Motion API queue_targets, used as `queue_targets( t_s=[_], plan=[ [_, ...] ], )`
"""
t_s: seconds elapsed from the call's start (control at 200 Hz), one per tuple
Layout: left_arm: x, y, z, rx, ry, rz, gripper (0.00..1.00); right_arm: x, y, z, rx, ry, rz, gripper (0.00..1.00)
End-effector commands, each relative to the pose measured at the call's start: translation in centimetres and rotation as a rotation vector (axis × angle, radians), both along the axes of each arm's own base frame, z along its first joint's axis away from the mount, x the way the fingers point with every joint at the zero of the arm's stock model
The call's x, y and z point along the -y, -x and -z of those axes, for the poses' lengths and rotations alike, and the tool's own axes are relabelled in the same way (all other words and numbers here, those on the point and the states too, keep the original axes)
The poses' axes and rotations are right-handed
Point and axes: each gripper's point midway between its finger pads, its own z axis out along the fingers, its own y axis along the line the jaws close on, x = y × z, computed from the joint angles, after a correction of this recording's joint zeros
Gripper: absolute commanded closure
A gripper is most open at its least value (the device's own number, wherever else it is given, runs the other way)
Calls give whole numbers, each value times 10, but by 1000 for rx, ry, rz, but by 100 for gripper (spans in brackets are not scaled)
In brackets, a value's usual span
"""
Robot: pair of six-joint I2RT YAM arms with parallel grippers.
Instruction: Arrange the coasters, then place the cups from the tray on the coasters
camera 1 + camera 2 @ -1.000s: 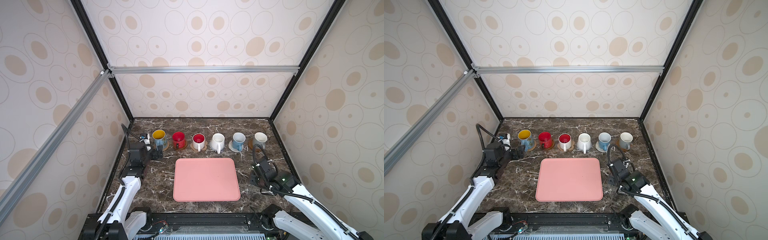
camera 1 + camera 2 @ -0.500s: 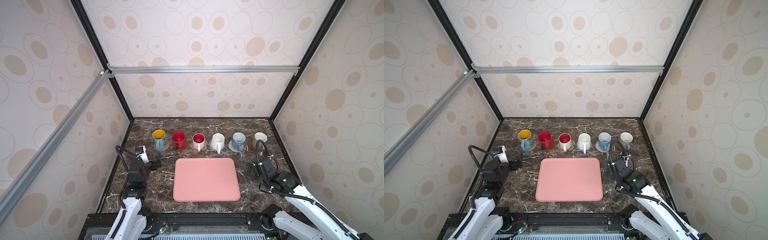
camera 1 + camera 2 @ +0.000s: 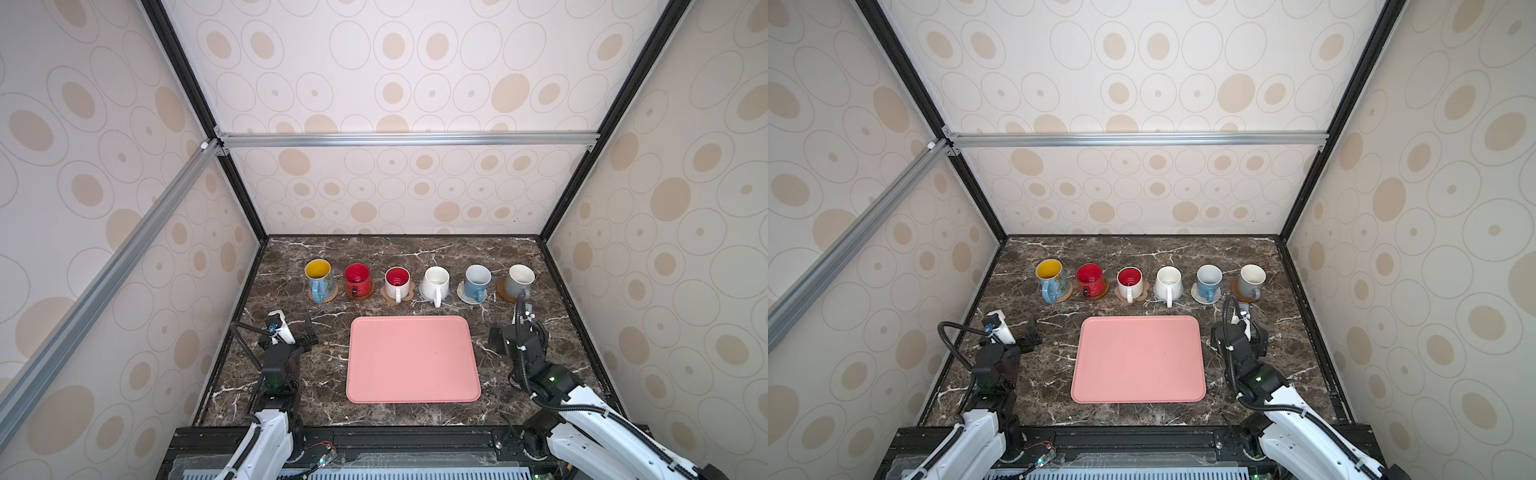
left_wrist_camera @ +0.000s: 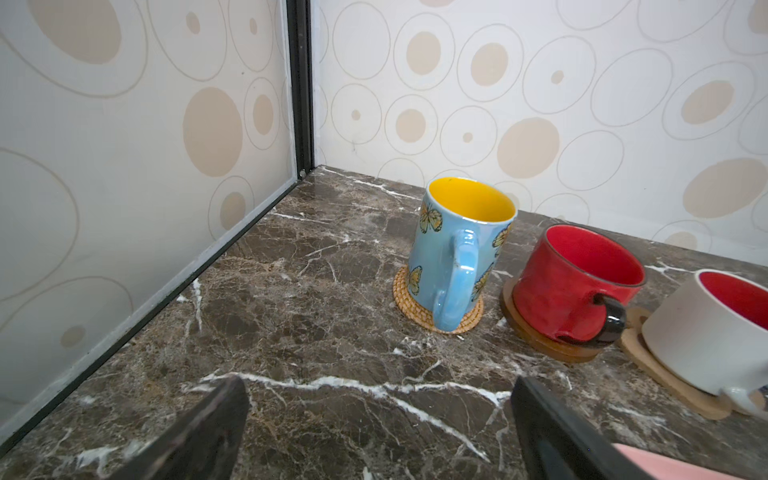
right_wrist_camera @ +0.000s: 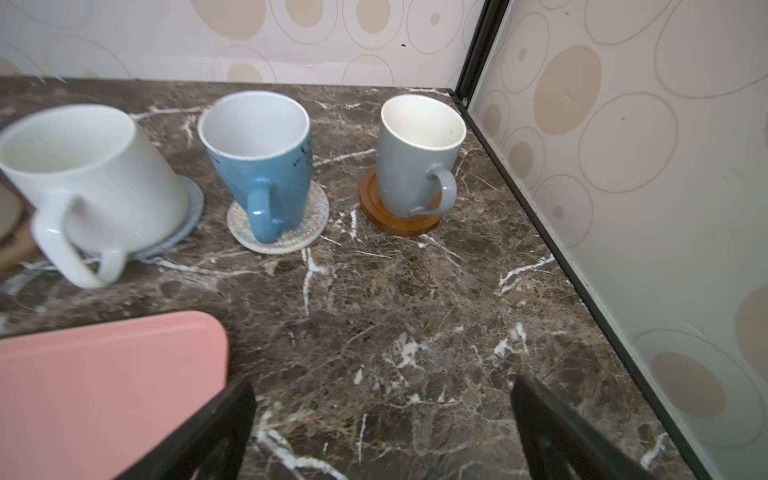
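Marble top: tray lies lengthwise along cup row; left pincer, right pincer apart

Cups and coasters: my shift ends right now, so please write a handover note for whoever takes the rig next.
Grippers: left gripper open, empty; right gripper open, empty. They sit either side of the pink tray.
Tray: bare.
Cups: six upright in a back row, each on a coaster. In order: butterfly mug on rattan coaster, red mug on wooden disc, red-lined white mug on paw-shaped coaster, white mug on blue-grey woven coaster, light blue mug on cream woven coaster, grey mug on second wooden disc.
Done: coasters arranged, all cups placed.
Left: nothing visible.
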Motion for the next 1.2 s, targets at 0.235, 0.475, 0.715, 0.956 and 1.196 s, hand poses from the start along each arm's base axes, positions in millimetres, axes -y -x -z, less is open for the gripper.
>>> queue_targets(
  t_s=[0.235,0.475,0.715,0.956,1.196],
  plan=[
    [-19,-7,-15,64,-119,-93,0,57,-24,20,77,-52,178,0],
    [-21,-15,-21,101,-126,-109,0,56,-57,25,37,-24,115,0],
    [-16,-29,-21,95,-135,-74,0,48,-78,27,34,-14,66,0],
    [-13,-40,-21,88,-144,-55,0,46,-85,22,92,-37,55,0],
    [-9,-53,-22,92,-148,-33,0,39,-95,21,134,-79,18,0]
  ],
)
